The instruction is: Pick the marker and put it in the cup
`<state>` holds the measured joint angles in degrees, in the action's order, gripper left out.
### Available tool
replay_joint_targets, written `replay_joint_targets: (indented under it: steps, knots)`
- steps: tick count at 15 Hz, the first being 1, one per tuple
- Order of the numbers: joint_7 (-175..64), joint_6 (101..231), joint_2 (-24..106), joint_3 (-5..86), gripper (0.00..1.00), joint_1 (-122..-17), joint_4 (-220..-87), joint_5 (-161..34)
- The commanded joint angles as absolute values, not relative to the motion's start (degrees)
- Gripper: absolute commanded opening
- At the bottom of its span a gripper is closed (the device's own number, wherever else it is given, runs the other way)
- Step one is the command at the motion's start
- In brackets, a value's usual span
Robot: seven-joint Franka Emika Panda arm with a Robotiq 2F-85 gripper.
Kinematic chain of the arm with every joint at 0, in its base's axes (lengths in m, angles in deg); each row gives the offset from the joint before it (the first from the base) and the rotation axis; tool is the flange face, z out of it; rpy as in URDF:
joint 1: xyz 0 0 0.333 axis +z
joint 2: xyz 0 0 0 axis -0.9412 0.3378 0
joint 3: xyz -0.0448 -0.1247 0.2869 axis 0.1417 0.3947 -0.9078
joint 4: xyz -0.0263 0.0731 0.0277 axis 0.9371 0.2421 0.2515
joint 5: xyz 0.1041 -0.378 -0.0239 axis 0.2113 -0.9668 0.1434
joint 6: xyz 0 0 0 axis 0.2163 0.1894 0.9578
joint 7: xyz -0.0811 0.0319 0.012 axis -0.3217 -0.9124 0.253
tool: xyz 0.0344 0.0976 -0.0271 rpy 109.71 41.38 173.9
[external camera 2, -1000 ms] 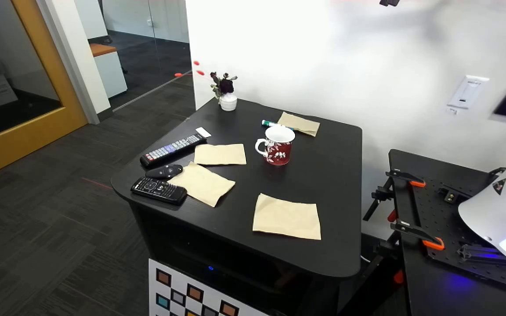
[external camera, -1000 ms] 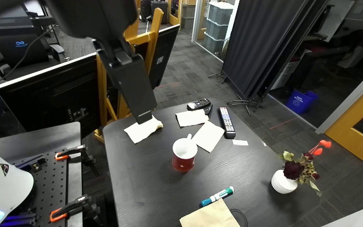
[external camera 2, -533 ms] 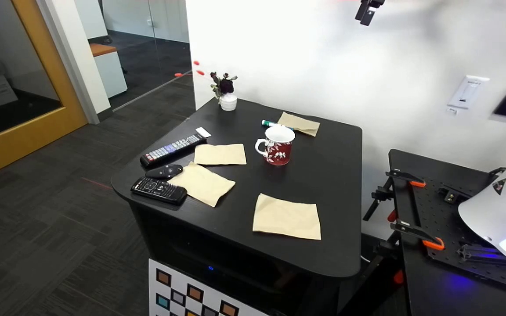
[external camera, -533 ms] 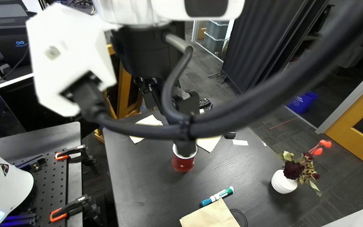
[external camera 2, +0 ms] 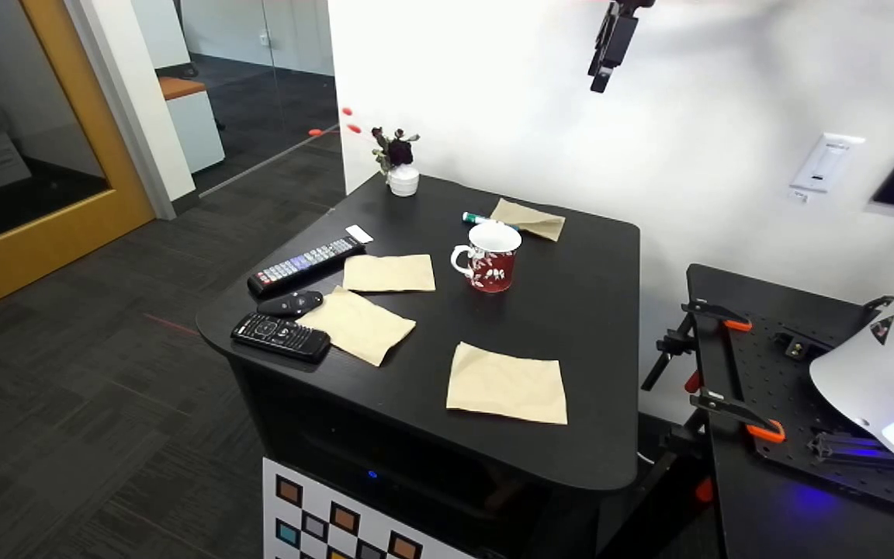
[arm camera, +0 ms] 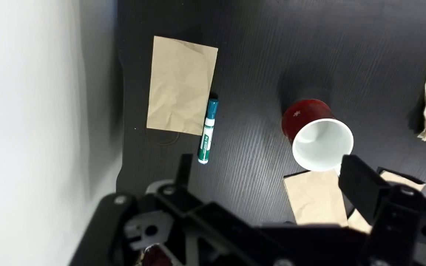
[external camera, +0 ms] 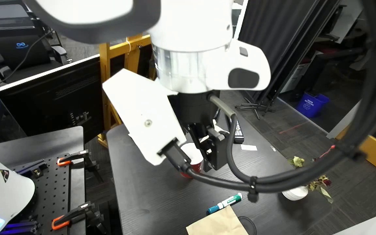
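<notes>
The marker (arm camera: 208, 131) lies on the table (arm camera: 250, 92) just beside the paper (arm camera: 179, 85), apart from the cup (arm camera: 317, 135). The gripper (arm camera: 267, 159) hangs above, jaws wide and empty. Likely the approach; next, centre over the marker, then lower.

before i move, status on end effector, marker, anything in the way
End effector open and empty. Dry-erase marker lying flat, ungripped. Tan paper napkin close alongside, could crowd the grasp. Red mug upright, clear of the marker.
</notes>
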<state>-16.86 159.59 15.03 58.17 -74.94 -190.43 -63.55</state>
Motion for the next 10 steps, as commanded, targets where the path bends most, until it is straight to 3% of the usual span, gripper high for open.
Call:
replay_joint_targets:
  steps: [1,10]
  knots:
    - [-15.82,162.37,21.32,56.29,1.00,-77.05,-187.96,-60.72]
    - [-15.65,163.19,35.19,51.64,1.00,-81.72,-178.90,-53.47]
